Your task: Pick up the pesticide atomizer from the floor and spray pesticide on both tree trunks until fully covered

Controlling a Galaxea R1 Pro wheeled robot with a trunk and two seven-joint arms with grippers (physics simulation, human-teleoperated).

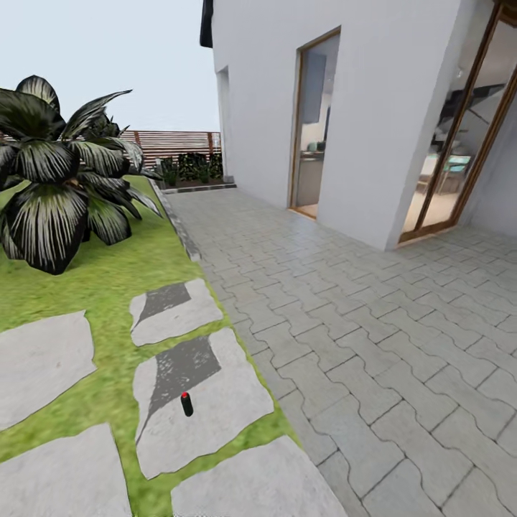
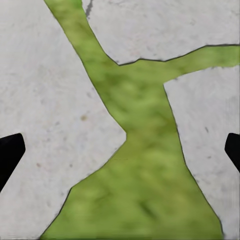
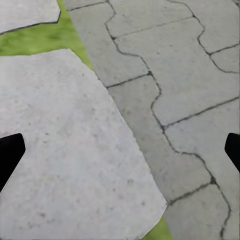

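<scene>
The pesticide atomizer is in view; both trees are out of view. The garden lawn lies at the left of the head view, with pale stepping stones set in it and a brown slat fence far behind. My left gripper is open, its dark fingertips wide apart over a strip of grass between stones. Over the edge of a stepping stone beside paving, my right gripper is open too, with nothing between its fingers.
A small dark pesticide atomizer with a red top stands on the near stepping stone. A broad striped-leaf plant sits on the lawn at left. Grey block paving runs along the white house with its glass doors.
</scene>
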